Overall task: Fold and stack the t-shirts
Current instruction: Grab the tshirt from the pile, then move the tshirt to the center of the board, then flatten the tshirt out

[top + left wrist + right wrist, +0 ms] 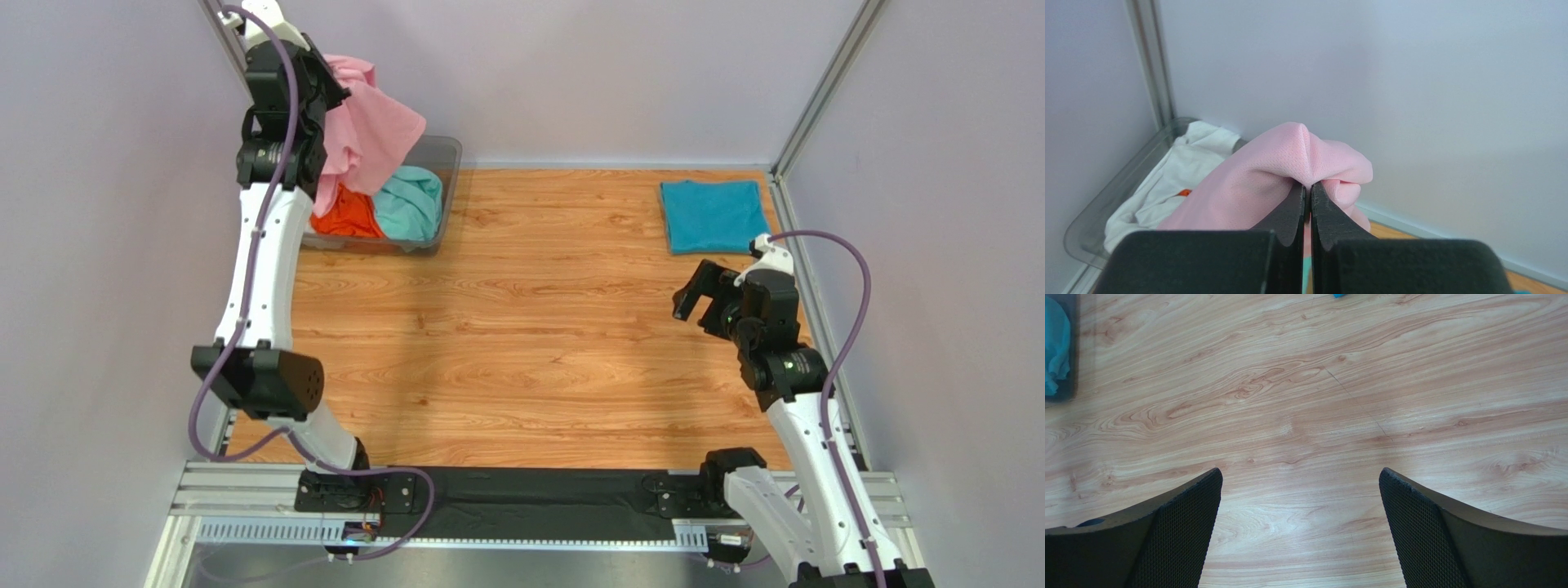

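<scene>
My left gripper (321, 92) is shut on a fold of the light pink t-shirt (374, 129), which hangs raised above the bin at the back left. In the left wrist view the pink t-shirt (1260, 177) bunches over the closed jaws of the left gripper (1309, 187). Orange (350, 214) and mint-green (411, 202) t-shirts lie in the bin, and a white t-shirt (1180, 171) lies there too. A teal-blue t-shirt (714, 214) rests folded at the back right. My right gripper (693, 294) hovers open over bare wood, and the right wrist view shows nothing between the fingers of the right gripper (1300, 474).
A clear plastic bin (444, 153) stands at the table's back left corner against the wall; its rim (1100, 208) shows in the left wrist view. Grey walls and metal posts close in the wooden table (540, 331) on three sides.
</scene>
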Tool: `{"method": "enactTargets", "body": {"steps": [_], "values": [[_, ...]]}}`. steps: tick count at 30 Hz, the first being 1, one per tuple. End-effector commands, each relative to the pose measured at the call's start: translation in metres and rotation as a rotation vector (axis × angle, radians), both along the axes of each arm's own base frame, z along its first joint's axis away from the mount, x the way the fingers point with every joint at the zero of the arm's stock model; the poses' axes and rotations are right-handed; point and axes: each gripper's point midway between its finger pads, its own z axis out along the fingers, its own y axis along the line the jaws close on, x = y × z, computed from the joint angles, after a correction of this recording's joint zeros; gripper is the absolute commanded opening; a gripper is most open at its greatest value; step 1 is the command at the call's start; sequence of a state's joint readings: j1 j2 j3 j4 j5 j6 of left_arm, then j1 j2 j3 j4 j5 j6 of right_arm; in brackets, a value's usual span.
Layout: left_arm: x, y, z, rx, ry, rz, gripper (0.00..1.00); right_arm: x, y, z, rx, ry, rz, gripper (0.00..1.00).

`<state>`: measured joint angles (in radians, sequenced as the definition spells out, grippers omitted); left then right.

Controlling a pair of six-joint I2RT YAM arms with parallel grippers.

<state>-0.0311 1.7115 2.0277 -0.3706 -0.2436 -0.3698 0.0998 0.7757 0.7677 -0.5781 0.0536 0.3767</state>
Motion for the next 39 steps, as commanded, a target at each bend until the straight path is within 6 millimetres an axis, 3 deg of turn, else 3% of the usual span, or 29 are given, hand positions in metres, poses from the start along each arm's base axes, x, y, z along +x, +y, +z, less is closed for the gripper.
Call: {"method": "enactTargets", "body": {"steps": [1,4,5,6,7,10,13,14,16,17,18,19,20,22,23,24,26,27,32,34,39], "values": [[-0.066,-0.037,0.092,0.016,-0.233,-0.149,0.00,0.003,0.005,0.024,0.014,-0.082,0.024,1.00],[-0.106,-0.079,0.113,0.029,-0.308,-0.278,0.00,0.001,0.007,0.030,0.026,-0.099,0.036,1.00],[-0.128,-0.089,0.119,0.032,-0.341,-0.311,0.00,0.001,0.007,0.032,0.028,-0.107,0.034,1.00],[-0.144,-0.115,0.129,0.034,-0.388,-0.394,0.00,-0.002,0.013,0.035,0.044,-0.116,0.064,1.00],[-0.166,-0.124,0.140,0.023,-0.433,-0.440,0.00,-0.003,0.014,0.038,0.047,-0.123,0.070,1.00],[-0.197,-0.167,0.134,-0.023,-0.434,-0.622,0.00,-0.009,0.015,0.047,0.057,-0.144,0.080,1.00],[-0.214,-0.203,0.107,-0.067,-0.355,-0.772,0.00,-0.016,0.012,0.052,0.050,-0.160,0.067,1.00],[-0.216,-0.218,0.082,-0.083,-0.283,-0.827,0.00,-0.018,0.011,0.053,0.047,-0.163,0.062,1.00],[-0.222,-0.232,0.057,-0.129,-0.216,-0.882,0.00,-0.023,0.009,0.054,0.041,-0.169,0.056,1.00],[-0.218,-0.243,0.022,-0.136,-0.135,-0.911,0.00,-0.026,0.007,0.057,0.040,-0.182,0.052,1.00],[-0.220,-0.251,0.003,-0.152,-0.087,-0.932,0.02,-0.028,0.007,0.058,0.040,-0.186,0.052,1.00],[-0.219,-0.256,-0.018,-0.166,-0.037,-0.946,0.08,-0.029,0.001,0.057,0.026,-0.184,0.024,1.00],[-0.219,-0.268,-0.068,-0.173,0.081,-0.993,0.31,-0.032,0.000,0.056,0.027,-0.186,0.015,1.00],[-0.216,-0.268,-0.129,-0.193,0.261,-0.949,0.55,-0.033,-0.001,0.053,0.044,-0.185,-0.007,1.00],[-0.222,-0.258,-0.178,-0.191,0.425,-0.887,0.64,-0.034,-0.004,0.051,0.048,-0.184,-0.024,1.00],[-0.217,-0.243,-0.202,-0.176,0.488,-0.780,0.78,-0.034,-0.003,0.048,0.055,-0.179,-0.029,1.00],[-0.228,-0.218,-0.249,-0.144,0.634,-0.653,0.91,-0.033,0.000,0.041,0.064,-0.166,-0.017,1.00],[-0.231,-0.210,-0.259,-0.125,0.658,-0.623,0.99,-0.031,0.001,0.038,0.064,-0.155,-0.007,1.00],[-0.261,-0.178,-0.286,-0.092,0.730,-0.534,1.00,-0.025,0.018,0.027,0.092,-0.099,0.076,1.00],[-0.272,-0.179,-0.287,-0.125,0.733,-0.556,1.00,-0.020,0.023,0.020,0.111,-0.073,0.096,1.00],[-0.320,-0.199,-0.314,-0.253,0.859,-0.728,1.00,-0.017,0.043,0.001,0.186,-0.004,0.167,1.00]]}}
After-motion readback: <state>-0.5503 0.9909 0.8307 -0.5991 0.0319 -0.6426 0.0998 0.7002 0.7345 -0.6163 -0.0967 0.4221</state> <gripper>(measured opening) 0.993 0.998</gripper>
